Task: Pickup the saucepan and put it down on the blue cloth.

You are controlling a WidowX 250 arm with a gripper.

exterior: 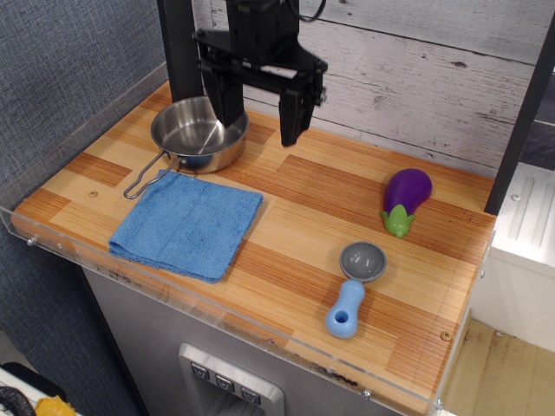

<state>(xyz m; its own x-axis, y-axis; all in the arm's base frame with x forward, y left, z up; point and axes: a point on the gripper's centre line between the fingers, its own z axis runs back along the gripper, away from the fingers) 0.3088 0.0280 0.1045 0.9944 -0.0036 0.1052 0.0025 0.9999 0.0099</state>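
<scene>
The gripper (260, 126), fingers spread wide (holding nothing), hangs over the saucepan's (195, 135) right rim, beside the blue cloth (187, 224).

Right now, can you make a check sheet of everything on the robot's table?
Surface: wooden table, clear lip round the edge.
Job's things: pan at back left, empty, not on the cloth; its handle reaches the cloth's corner.
Clutter: toy eggplant, scoop at right.
Gripper: gripper open, at the pan's right rim, holding nothing.
Cables: one cable at the arm's top.
Surroundings: plank wall, grey panel.
</scene>
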